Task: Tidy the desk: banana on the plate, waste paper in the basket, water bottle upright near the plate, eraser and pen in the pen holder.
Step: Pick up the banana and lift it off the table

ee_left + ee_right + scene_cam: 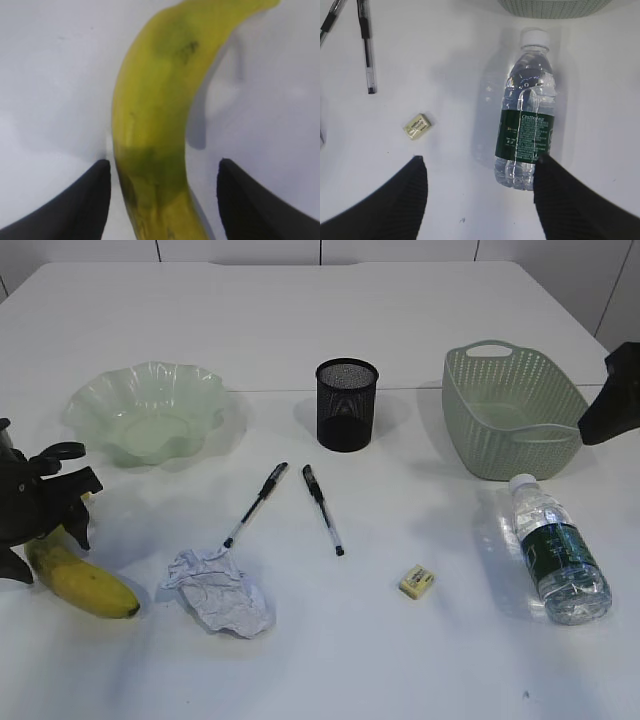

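Note:
The yellow banana (85,580) lies on the white desk (330,660) at the front left. My left gripper (50,540) hangs over its far end, open. In the left wrist view the banana (155,110) runs between the two black fingers (85,200), with a gap on each side. High at the right edge is my right gripper (608,410), open and empty (480,170). The water bottle (558,550) lies on its side below it, its base by the right finger (527,110). The eraser (416,582) (417,126) and two pens (256,504) (322,508) lie mid-desk.
The ruffled green plate (100,400) sits behind the banana. The black mesh pen holder (347,405) stands at centre back. The grey-green basket (480,440) is behind the bottle. The waste paper (220,592) lies beside the banana's near tip.

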`<act>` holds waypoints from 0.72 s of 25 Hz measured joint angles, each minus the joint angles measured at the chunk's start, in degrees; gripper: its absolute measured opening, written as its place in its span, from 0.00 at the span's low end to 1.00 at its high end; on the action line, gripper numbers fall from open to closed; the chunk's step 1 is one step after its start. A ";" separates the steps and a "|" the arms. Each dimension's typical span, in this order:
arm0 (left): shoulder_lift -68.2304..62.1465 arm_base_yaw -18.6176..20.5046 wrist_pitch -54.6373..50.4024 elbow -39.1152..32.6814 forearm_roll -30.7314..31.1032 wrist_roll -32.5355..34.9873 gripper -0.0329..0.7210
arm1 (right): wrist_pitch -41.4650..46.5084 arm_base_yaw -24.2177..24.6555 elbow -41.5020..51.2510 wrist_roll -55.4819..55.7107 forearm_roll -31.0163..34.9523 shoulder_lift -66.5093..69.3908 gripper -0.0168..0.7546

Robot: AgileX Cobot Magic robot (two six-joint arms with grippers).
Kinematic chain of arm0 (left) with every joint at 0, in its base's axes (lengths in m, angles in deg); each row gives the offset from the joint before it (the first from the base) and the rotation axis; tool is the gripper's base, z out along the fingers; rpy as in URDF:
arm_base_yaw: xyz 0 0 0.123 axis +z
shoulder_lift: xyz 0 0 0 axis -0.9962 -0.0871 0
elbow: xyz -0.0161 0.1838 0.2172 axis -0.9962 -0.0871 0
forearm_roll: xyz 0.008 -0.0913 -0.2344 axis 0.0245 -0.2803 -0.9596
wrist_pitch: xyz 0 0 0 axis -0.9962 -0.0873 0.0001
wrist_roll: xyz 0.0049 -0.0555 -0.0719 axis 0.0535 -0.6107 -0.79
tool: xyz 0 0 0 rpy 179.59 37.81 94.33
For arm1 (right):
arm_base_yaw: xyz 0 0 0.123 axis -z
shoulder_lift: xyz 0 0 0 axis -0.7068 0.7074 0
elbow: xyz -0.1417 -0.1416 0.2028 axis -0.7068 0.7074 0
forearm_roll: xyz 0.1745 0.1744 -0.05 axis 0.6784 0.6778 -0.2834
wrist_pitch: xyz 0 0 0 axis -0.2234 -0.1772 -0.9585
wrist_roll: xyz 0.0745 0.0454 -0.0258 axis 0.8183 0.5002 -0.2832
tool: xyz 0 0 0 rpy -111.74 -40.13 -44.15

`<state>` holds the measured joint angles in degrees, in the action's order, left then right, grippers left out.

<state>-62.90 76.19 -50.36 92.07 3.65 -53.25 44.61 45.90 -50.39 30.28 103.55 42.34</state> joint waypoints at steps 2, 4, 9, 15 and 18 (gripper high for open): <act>-0.87 0.00 0.34 0.00 0.03 0.00 0.66 | 0.00 0.00 0.00 0.00 0.00 0.00 0.66; -1.51 0.00 0.75 0.00 0.12 0.00 0.66 | -0.08 0.00 0.00 0.00 0.00 0.00 0.66; -2.35 0.00 0.87 0.00 0.12 -0.09 0.66 | -0.08 0.00 -0.10 0.00 0.00 0.00 0.66; -2.35 0.00 0.87 0.00 0.12 -0.09 0.50 | -0.08 0.00 -0.10 0.00 0.00 0.00 0.66; -2.35 0.00 0.12 0.12 0.12 -0.09 0.39 | -0.08 0.00 -0.10 0.00 0.00 0.00 0.66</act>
<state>-65.25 76.19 -50.25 92.19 3.77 -53.34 44.53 45.90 -50.49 30.28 103.55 42.34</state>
